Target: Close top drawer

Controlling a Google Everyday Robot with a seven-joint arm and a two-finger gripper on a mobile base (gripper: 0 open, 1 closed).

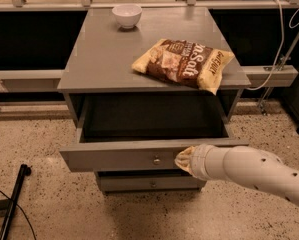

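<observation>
Fingers (181, 160) together, the gripper (185, 159) touches the top drawer (114, 157) front.

I count: one bowl (127, 15) at the worktop (104, 59) back edge, one chip bag (184, 64) near its right edge, two drawers (top drawer (114, 156), lower drawer (134, 184)), two knobs (156, 160), and my one gripper (183, 159) at the top drawer's front.

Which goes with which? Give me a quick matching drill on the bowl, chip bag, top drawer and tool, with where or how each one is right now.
Things:
1. bowl
2. chip bag
3. top drawer
4. tool

Places or states:
A. pulled partly out
B. at the drawer front, just right of its knob
C. far edge of the cabinet top
D. right side of the cabinet top

Pairs: 1-C, 2-D, 3-A, 4-B.
</observation>
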